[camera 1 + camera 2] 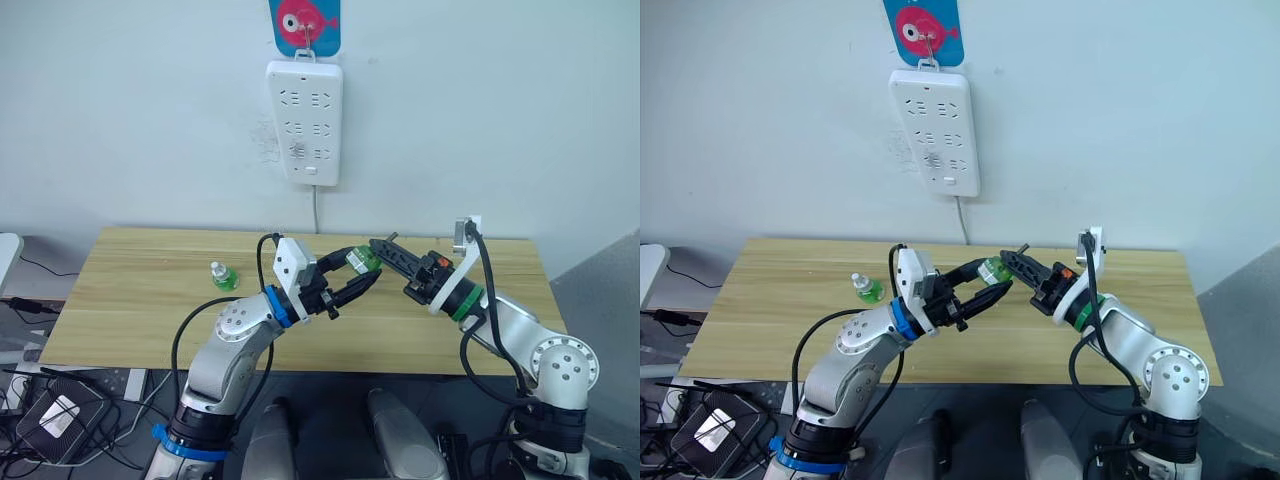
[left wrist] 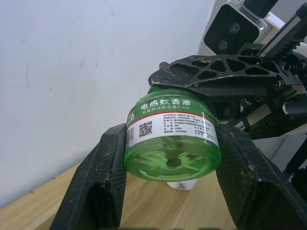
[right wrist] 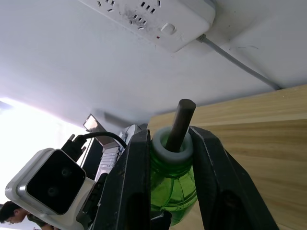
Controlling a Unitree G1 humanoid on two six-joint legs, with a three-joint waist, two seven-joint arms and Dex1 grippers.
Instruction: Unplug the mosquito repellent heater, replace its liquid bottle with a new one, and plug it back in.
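Observation:
The liquid bottle (image 1: 362,260), translucent green, capless and with a dark wick (image 3: 184,117) standing out of its neck, hangs above the middle of the wooden table (image 1: 140,300). My left gripper (image 1: 366,270) is shut on its labelled body (image 2: 172,139), a finger against each side. From the other side, my right gripper (image 1: 380,248) is shut on the bottle's neck (image 3: 172,146). The new one (image 1: 222,277), green with a white cap, stands upright on the table to the left of both grippers. The heater is hidden.
A long white power strip (image 1: 305,120) hangs on the wall above the table's far edge, with its cable (image 1: 317,210) running down behind the table. A small white piece (image 2: 180,184) that I cannot identify peeks out beneath the held bottle.

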